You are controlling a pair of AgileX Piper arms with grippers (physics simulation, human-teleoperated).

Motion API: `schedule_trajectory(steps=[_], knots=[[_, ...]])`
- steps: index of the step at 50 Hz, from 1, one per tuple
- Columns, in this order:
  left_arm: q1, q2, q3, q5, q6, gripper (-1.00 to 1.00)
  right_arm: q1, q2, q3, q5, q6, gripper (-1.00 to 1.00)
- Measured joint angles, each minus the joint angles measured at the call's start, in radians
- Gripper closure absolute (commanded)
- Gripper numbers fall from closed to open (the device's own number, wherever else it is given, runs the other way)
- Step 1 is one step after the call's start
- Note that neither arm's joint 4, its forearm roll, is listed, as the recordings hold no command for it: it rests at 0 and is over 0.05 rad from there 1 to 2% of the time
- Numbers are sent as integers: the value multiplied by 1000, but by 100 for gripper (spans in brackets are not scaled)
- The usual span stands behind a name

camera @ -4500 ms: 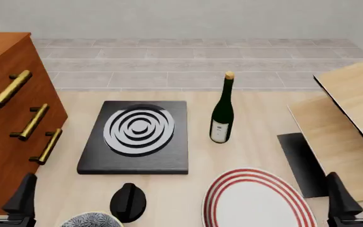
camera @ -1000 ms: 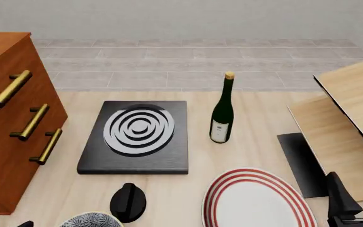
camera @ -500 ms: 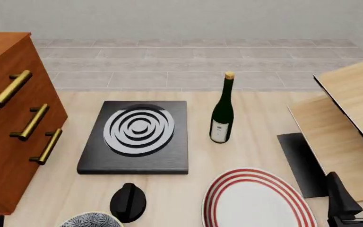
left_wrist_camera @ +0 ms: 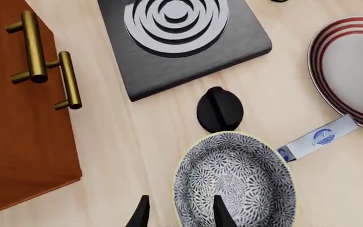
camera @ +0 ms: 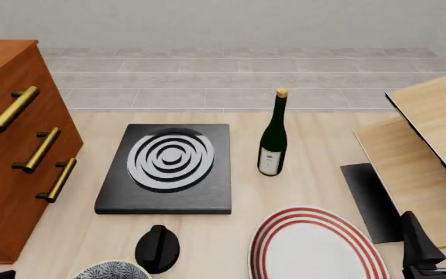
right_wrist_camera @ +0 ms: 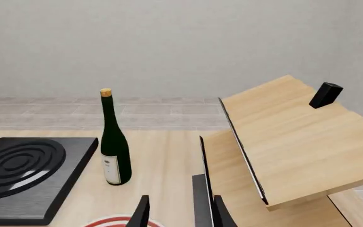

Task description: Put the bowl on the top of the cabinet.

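Note:
The bowl (left_wrist_camera: 232,182), white with a dense blue-grey floral pattern, sits on the table near the front edge; only its top shows in the front view (camera: 113,270). My left gripper (left_wrist_camera: 180,215) hovers over it, open, one finger inside the rim line and one outside; contact cannot be told. In the front view the left gripper is only a dark sliver at the bottom left corner. The reddish-brown cabinet (camera: 10,151) with brass handles stands at the left, also in the left wrist view (left_wrist_camera: 11,118). My right gripper (camera: 440,241) is open at the front right, holding nothing.
A black hob slab (camera: 165,165) lies mid-table, with a dark bottle (camera: 273,136) to its right. A black knob-like object (camera: 157,249) sits just beyond the bowl. A red-ringed plate (camera: 316,247) lies front centre. Pale wood panels (camera: 432,145) stand right.
The left gripper, standing at the front left 4.5 s ago, has sunk almost out of the front view's lower edge. The right gripper and the objects have not moved.

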Motion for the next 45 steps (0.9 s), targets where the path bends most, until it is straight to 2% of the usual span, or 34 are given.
schedule_trajectory(steps=[45], knots=[[37, 16, 178, -117, 25, -100, 0, 0, 0, 0, 0, -100]])
